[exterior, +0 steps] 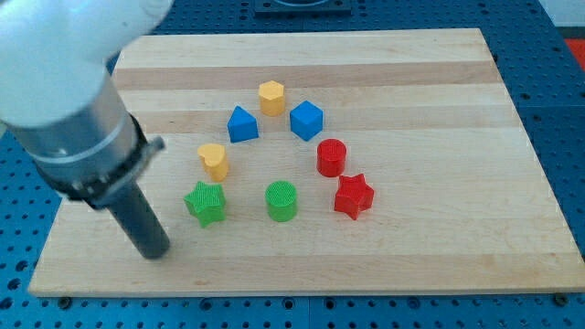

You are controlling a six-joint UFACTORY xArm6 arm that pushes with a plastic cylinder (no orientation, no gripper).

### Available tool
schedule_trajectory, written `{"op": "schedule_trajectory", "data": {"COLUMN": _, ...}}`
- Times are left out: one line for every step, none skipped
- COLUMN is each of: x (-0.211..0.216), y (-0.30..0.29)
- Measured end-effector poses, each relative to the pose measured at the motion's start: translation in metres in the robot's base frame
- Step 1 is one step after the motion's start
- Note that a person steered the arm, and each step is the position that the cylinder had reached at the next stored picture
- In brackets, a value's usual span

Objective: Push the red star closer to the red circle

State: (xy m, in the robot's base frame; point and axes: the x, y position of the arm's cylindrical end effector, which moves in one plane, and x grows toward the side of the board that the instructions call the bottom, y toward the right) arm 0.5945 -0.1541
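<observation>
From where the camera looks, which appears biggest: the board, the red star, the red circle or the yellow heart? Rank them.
1. Board, by far.
2. Red star.
3. Red circle and yellow heart look about alike, so I won't rank them. The star lies nearer the view's bottom, which may enlarge it.

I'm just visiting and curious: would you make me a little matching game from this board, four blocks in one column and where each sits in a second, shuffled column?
Blocks:
1. red star
2. green star
3. yellow hexagon
4. green circle

Places:
A. nearest the view's top
B. just below the red circle
C. between the two stars
D. closest to my tip, on its right in the view

Pairs: 1-B, 2-D, 3-A, 4-C
</observation>
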Motion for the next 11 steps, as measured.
{"op": "schedule_trajectory", "data": {"x": 0.023, "y": 0.039}}
{"op": "schedule_trajectory", "data": {"x": 0.023, "y": 0.099}}
{"op": "schedule_trajectory", "data": {"x": 0.017, "y": 0.124}}
{"op": "schedule_trajectory", "data": {"x": 0.011, "y": 0.129}}
{"op": "schedule_trajectory", "data": {"x": -0.01, "y": 0.166}}
{"op": "schedule_trajectory", "data": {"x": -0.012, "y": 0.168}}
{"op": "schedule_trajectory", "data": {"x": -0.037, "y": 0.194}}
{"op": "schedule_trajectory", "data": {"x": -0.042, "y": 0.212}}
{"op": "schedule_trajectory", "data": {"x": -0.059, "y": 0.23}}
{"op": "schedule_trajectory", "data": {"x": -0.088, "y": 0.233}}
{"op": "schedule_trajectory", "data": {"x": -0.084, "y": 0.217}}
